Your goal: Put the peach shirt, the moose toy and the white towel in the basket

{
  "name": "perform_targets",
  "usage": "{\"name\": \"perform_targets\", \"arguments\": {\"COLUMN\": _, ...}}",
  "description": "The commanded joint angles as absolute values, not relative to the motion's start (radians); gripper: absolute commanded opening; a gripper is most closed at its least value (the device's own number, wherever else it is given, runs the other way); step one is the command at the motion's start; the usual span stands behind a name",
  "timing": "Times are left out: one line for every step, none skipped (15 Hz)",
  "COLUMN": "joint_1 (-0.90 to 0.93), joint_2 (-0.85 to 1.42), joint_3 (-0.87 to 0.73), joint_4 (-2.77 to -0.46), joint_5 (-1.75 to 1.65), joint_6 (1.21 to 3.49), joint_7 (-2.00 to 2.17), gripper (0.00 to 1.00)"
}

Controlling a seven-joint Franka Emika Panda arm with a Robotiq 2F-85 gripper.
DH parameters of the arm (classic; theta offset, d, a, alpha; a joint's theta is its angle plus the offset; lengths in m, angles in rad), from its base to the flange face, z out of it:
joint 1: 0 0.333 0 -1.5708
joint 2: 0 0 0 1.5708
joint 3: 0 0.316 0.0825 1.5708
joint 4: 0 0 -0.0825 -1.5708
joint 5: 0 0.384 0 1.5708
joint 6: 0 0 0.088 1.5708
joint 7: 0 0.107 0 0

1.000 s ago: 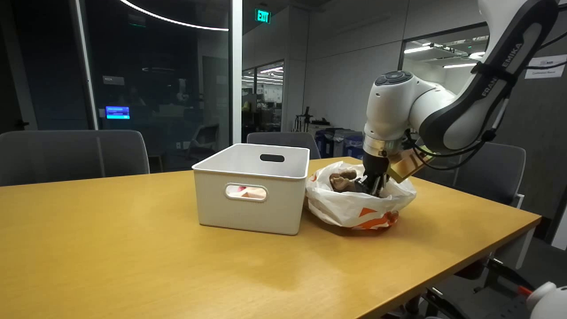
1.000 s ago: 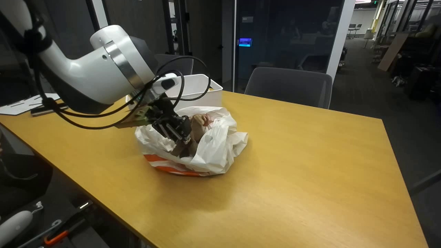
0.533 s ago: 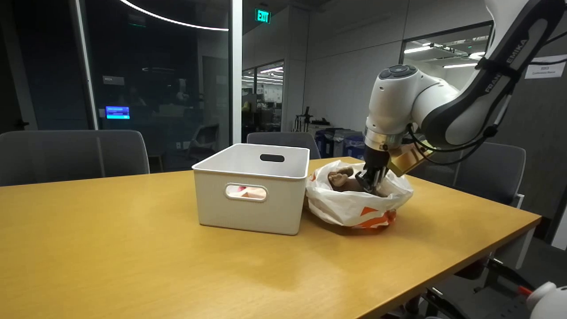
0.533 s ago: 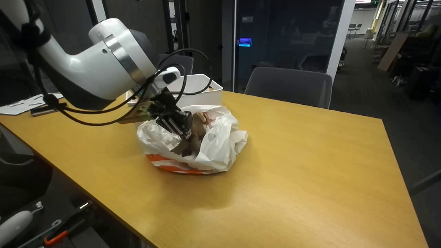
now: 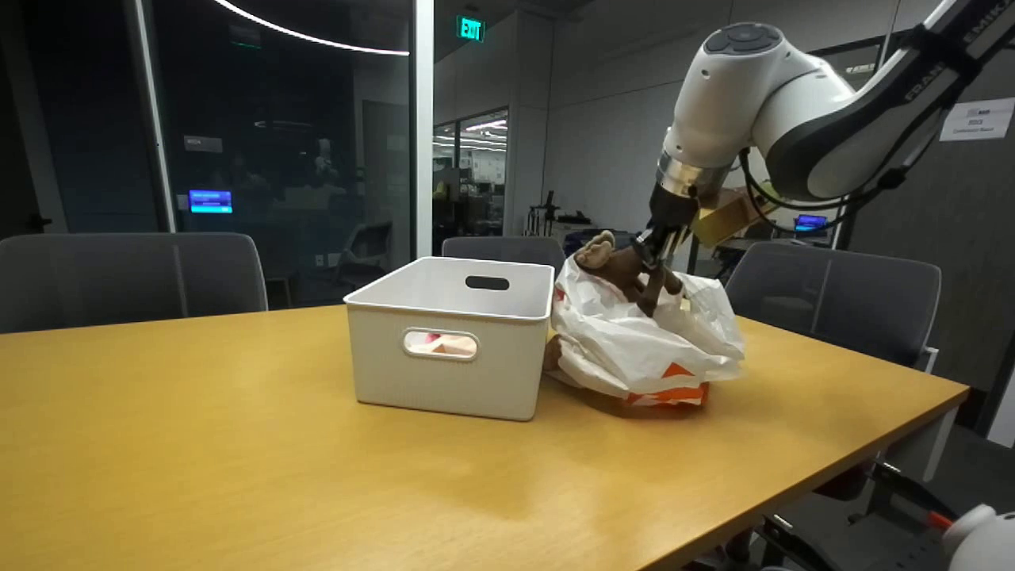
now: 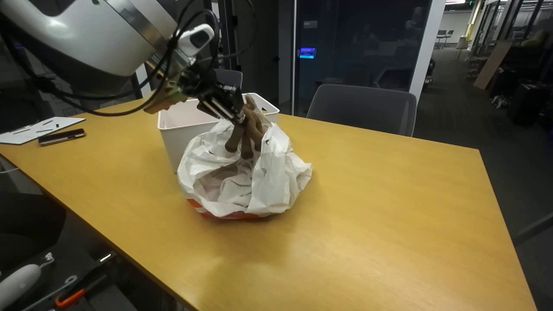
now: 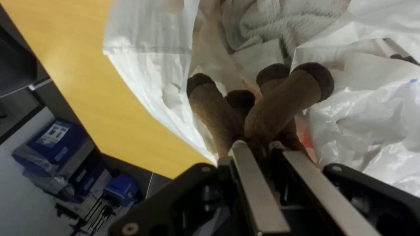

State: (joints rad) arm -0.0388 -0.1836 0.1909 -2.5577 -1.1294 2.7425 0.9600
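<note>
Under our claw [image 7: 258, 145], which grips the moose toy [image 5: 621, 268], we see crumpled edges of the bag [image 5: 634, 341]; lower, at the claw's side, the basket [image 5: 444, 388] stands wide open.

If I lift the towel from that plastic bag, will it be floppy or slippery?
Probably floppy: the towel lies in soft, rumpled folds. Its fuzzy pile suggests it isn't very slippery. It may drag the plastic bag, whose crinkled walls look thin and loose.
</note>
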Motion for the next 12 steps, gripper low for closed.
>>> {"name": "perform_targets", "arguments": {"joint_1": -0.02, "joint_2": -0.322, "joint_3": 0.237, "joint_4": -2.558, "joint_5": -1.191, "joint_6": 2.628, "joint_7": 0.932, "gripper": 0.18}}
{"name": "perform_targets", "arguments": {"joint_1": -0.016, "joint_2": -0.337, "joint_3": 0.252, "joint_4": -2.558, "joint_5": -1.198, "joint_6": 2.588, "joint_7": 0.904, "gripper": 0.17}}
{"name": "perform_targets", "arguments": {"joint_1": -0.008, "joint_2": -0.338, "joint_3": 0.266, "joint_4": -2.565, "joint_5": -1.179, "joint_6": 2.531, "joint_7": 0.859, "gripper": 0.17}}
{"name": "perform_targets", "arguments": {"joint_1": -0.007, "joint_2": -0.34, "joint_3": 0.28, "joint_4": -2.569, "joint_5": -1.173, "joint_6": 2.478, "joint_7": 0.831, "gripper": 0.17}}
{"name": "perform_targets", "arguments": {"joint_1": 0.031, "joint_2": -0.339, "joint_3": 0.258, "joint_4": -2.57, "joint_5": -1.201, "joint_6": 2.418, "joint_7": 0.823, "gripper": 0.16}}
{"name": "perform_targets", "arguments": {"joint_1": 0.041, "joint_2": -0.341, "joint_3": 0.264, "joint_4": -2.57, "joint_5": -1.213, "joint_6": 2.367, "joint_7": 0.806, "gripper": 0.17}}
{"name": "perform_targets", "arguments": {"joint_1": 0.054, "joint_2": -0.343, "joint_3": 0.267, "joint_4": -2.567, "joint_5": -1.236, "joint_6": 2.317, "joint_7": 0.796, "gripper": 0.17}}
{"name": "perform_targets", "arguments": {"joint_1": 0.067, "joint_2": -0.343, "joint_3": 0.267, "joint_4": -2.566, "joint_5": -1.26, "joint_6": 2.273, "joint_7": 0.786, "gripper": 0.17}}
{"name": "perform_targets", "arguments": {"joint_1": 0.078, "joint_2": -0.345, "joint_3": 0.269, "joint_4": -2.563, "joint_5": -1.294, "joint_6": 2.232, "joint_7": 0.788, "gripper": 0.17}}
{"name": "perform_targets", "arguments": {"joint_1": 0.091, "joint_2": -0.344, "joint_3": 0.271, "joint_4": -2.561, "joint_5": -1.322, "joint_6": 2.184, "joint_7": 0.787, "gripper": 0.17}}
{"name": "perform_targets", "arguments": {"joint_1": 0.107, "joint_2": -0.34, "joint_3": 0.265, "joint_4": -2.56, "joint_5": -1.324, "joint_6": 2.15, "joint_7": 0.775, "gripper": 0.17}}
{"name": "perform_targets", "arguments": {"joint_1": 0.119, "joint_2": -0.34, "joint_3": 0.259, "joint_4": -2.558, "joint_5": -1.332, "joint_6": 2.132, "joint_7": 0.781, "gripper": 0.17}}
